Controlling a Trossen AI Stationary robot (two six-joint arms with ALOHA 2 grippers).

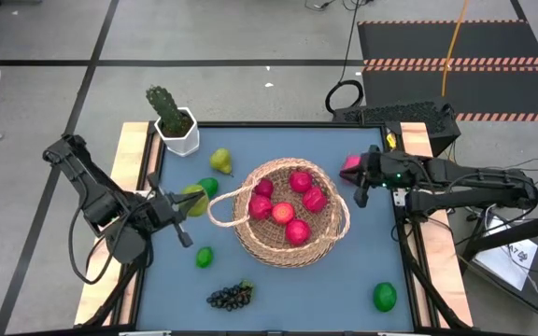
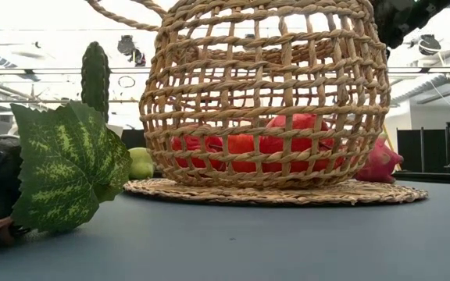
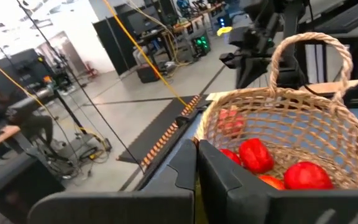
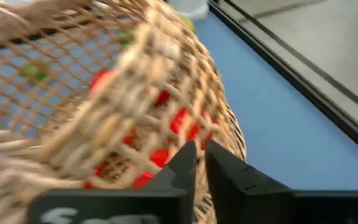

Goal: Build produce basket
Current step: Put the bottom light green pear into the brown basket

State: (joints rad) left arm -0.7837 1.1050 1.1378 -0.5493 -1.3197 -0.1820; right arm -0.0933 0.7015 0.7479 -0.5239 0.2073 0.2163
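Blue table (image 1: 297, 289) – basket (image 1: 288, 245) centred; left jaws grasping pear (image 1: 192, 199), right jaws clenched.

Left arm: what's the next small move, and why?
Probably carry the left gripper over the basket rim: it seems to grip a yellow-green fruit just outside, while red apples already lie inside. The right gripper is moving beside the far rim.
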